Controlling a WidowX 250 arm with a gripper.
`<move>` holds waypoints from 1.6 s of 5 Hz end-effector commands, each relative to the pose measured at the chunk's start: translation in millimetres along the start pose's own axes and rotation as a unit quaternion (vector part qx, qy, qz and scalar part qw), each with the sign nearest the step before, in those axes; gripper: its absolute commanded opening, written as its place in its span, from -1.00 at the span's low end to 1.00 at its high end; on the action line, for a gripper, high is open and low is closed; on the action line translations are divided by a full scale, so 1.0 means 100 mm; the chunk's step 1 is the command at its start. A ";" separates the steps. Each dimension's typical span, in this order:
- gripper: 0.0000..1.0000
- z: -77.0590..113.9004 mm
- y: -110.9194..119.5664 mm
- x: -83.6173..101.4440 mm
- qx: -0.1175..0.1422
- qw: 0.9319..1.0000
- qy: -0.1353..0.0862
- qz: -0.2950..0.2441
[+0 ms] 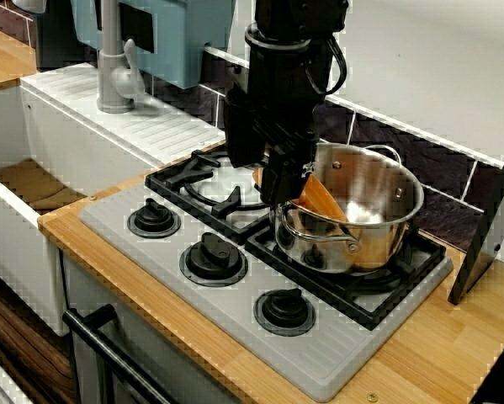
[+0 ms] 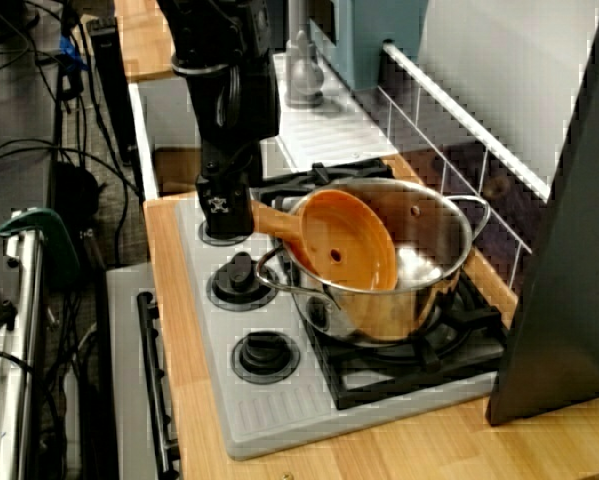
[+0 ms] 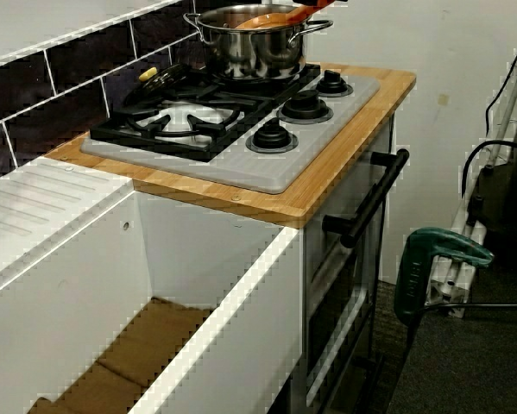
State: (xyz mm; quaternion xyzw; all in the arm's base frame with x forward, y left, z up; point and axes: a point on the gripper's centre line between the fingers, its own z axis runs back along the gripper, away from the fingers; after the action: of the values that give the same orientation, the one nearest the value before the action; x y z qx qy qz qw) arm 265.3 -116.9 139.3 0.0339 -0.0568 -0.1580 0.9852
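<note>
We see the tool (image 2: 222, 212) pinching the handle of the orange spoon (image 2: 344, 240), whose bowl leans inside the steel pot (image 2: 434, 290) on the stove (image 2: 279, 410), and we judge any lift must first clear the rim.

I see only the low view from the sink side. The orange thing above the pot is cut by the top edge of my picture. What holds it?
Observer: The black hand grips its handle. It is an orange spoon.
Operator: Is the round part of the spoon inside the pot?
Observer: Yes. The view from the side shows it tilted inside the steel pot, on the side toward the knobs.
Operator: Is there anything else in the pot?
Observer: In the view from above I see only the shiny bottom beside the spoon.
</note>
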 end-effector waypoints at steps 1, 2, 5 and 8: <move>1.00 0.11 0.04 0.03 -0.004 1.000 -0.023 0.005; 1.00 0.10 0.03 0.04 -0.010 1.000 -0.028 0.004; 1.00 0.02 -0.04 0.11 -0.015 0.999 -0.030 -0.006; -1.00 -0.05 -0.02 0.17 -0.027 0.999 -0.018 -0.007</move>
State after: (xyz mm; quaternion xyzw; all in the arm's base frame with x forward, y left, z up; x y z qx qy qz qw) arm 274.4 -122.9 123.0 0.0109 -0.0488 -0.1664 0.9848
